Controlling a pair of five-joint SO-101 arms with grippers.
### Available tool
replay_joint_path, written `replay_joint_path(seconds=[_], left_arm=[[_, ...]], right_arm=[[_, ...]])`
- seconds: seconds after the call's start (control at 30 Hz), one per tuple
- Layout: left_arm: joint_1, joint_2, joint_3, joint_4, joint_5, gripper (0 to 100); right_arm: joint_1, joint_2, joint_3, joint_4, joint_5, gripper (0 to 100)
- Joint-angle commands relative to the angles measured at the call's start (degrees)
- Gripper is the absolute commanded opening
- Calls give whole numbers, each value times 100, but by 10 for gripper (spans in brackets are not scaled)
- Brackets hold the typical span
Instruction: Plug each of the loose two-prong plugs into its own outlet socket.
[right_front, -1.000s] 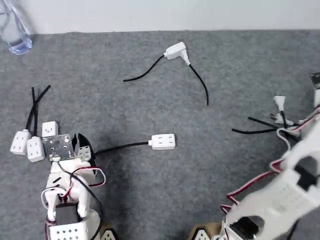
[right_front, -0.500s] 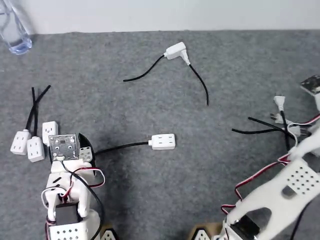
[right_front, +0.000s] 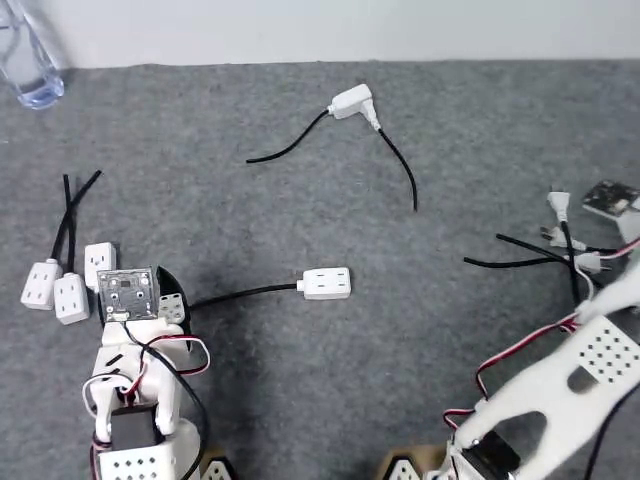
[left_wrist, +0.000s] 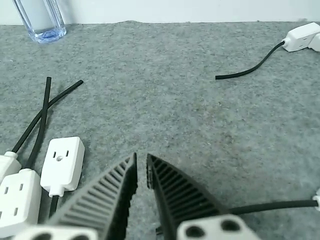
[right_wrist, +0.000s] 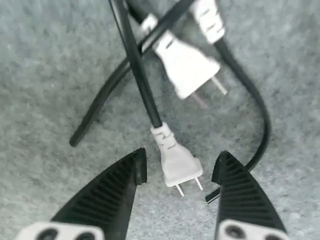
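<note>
Three white two-prong plugs on black cords lie tangled at the table's right edge. One plug (right_wrist: 176, 162) lies prongs toward me between the fingers of my open right gripper (right_wrist: 181, 157), untouched. A second plug (right_wrist: 187, 67) and a third plug (right_wrist: 207, 17) lie just beyond it. In the high view the plugs (right_front: 558, 205) sit beside my right arm's wrist (right_front: 610, 198). My left gripper (left_wrist: 141, 167) is shut and holds nothing, hovering next to a cluster of three white outlets (right_front: 70, 285), nearest to one outlet (left_wrist: 62, 159). A fourth outlet (right_front: 326, 283) lies mid-table.
Another white cord end (right_front: 350, 101) with a curved black cable lies at the back centre. A clear bottle (right_front: 25, 60) stands in the far left corner. Loose black cords (right_front: 75, 205) trail behind the outlet cluster. Grey carpet covers the table.
My right arm has swung and come down over the plugs at the right edge. The left wrist shifted slightly early on, then kept still.
</note>
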Motion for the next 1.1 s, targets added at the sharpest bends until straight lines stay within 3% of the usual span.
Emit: replay_joint_path(seconds=[0.0, 0.3, 0.5, 0.6, 0.73, 0.87, 1.07], left_arm=[[-9, -70, -40, 79, -44, 34], [-9, -70, -40, 176, -44, 34], [-9, -70, -40, 176, -44, 34], [-9, -70, -40, 185, -44, 34], [-9, -70, -40, 185, -44, 34], [0, -70, -40, 185, -44, 34], [0, -70, -40, 185, -44, 34]], right_arm=[[101, 22, -316, 75, 352, 208], [119, 321, -316, 66, 510, 200], [224, 505, -316, -312, 501, 2], [347, 646, -316, -400, 501, 41], [391, 629, -325, -171, 404, 6], [330, 303, -774, 479, -149, 9], [48, -637, -1037, 462, -2066, 8]])
